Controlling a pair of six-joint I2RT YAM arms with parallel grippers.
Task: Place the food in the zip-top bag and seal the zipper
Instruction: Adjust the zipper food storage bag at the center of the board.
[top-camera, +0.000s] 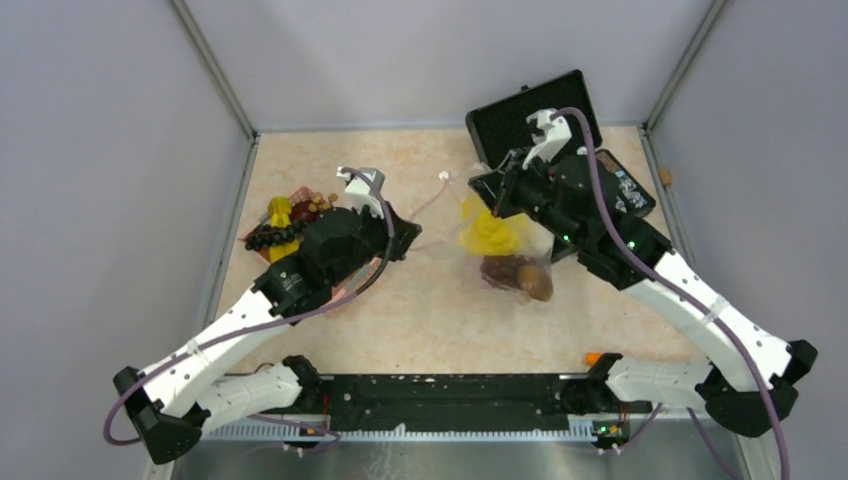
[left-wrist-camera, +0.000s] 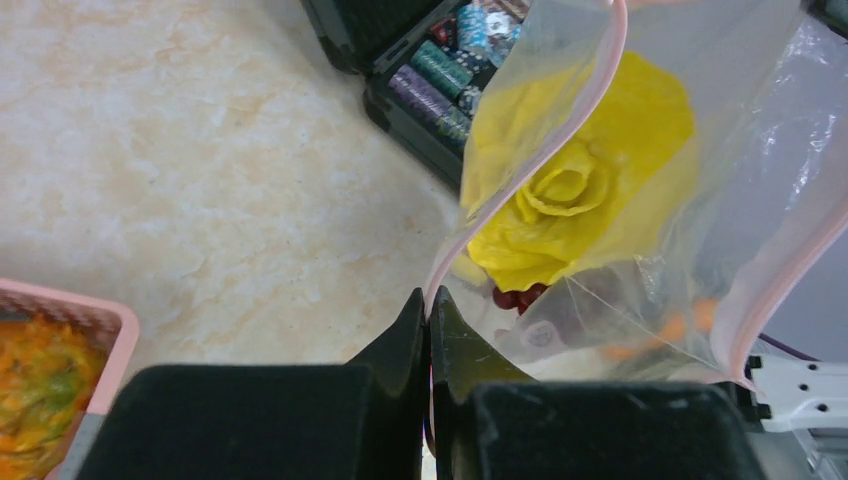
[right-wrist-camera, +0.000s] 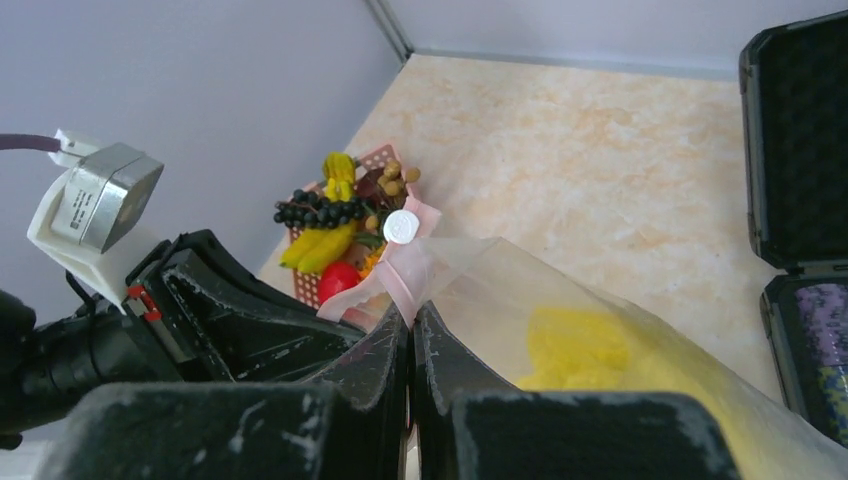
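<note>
My left pincer (left-wrist-camera: 428, 318) is clenched on the zipper (left-wrist-camera: 447, 255). My right pincer (right-wrist-camera: 410, 330) is clamped on the zip-top bag (top-camera: 505, 250) at its edge (both fully closed). Yellow and brown food (top-camera: 490, 235) sits inside the bag, mid-surface (top-camera: 400, 310). Farther off, the pink basket (right-wrist-camera: 372, 160) hugs the left wall and the black case (top-camera: 520, 115) the back-right corner.

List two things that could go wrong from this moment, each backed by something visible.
1. The left hand and right hand pinch only the thin zipper edge of the zip-top bag; it might slip free, spilling the yellow piece through the open mouth.
2. The grape bunch and red piece lie in the basket while both hands are occupied; sealing now would probably leave them out.
</note>
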